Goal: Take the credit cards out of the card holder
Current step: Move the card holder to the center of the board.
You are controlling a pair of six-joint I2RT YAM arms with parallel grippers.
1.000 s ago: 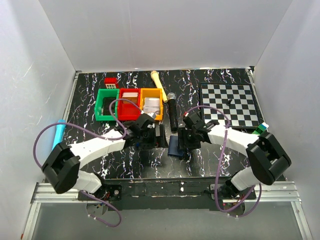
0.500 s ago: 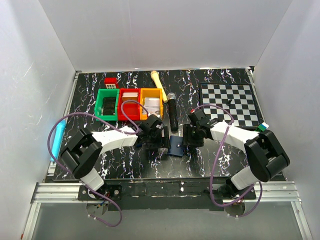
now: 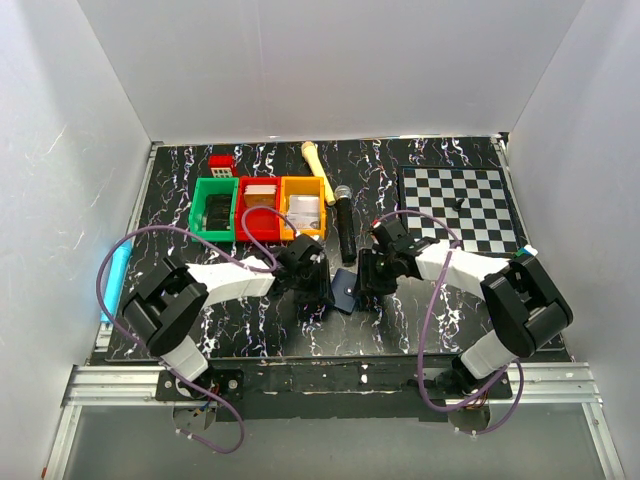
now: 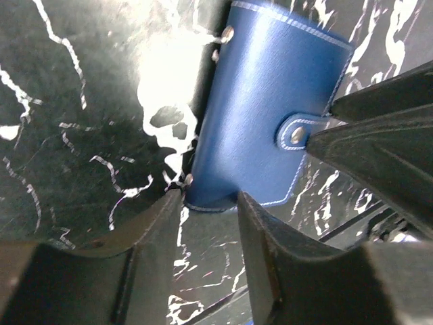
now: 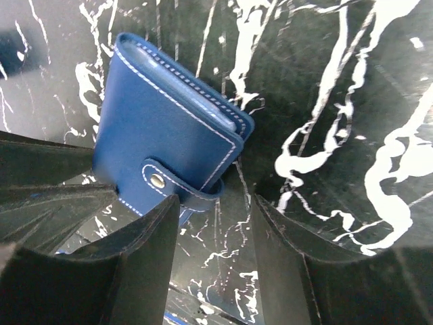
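Note:
The card holder [image 3: 346,290] is a navy-blue wallet lying between both arms at the table's near middle. Its flap is snapped shut. In the left wrist view its rounded end [image 4: 211,198] sits right at the tips of my left gripper [image 4: 210,202], whose jaws are narrowed but still show a gap. My right gripper [image 5: 215,210] is open. Its left fingertip [image 5: 166,210] touches the strap side of the card holder [image 5: 162,128], and bare table shows between the fingers. The credit cards show only as a pale strip [image 5: 203,103] between the covers.
Green [image 3: 212,210], red [image 3: 258,208] and orange [image 3: 303,207] bins stand behind the left arm. A black microphone [image 3: 345,228] lies just behind the holder. A chessboard [image 3: 460,210] is at the back right, and a light-blue tube [image 3: 117,270] lies at the left edge.
The left arm swung in to the holder and its jaws narrowed a lot. The right jaws narrowed slightly. The holder turned and shifted a little to the left.

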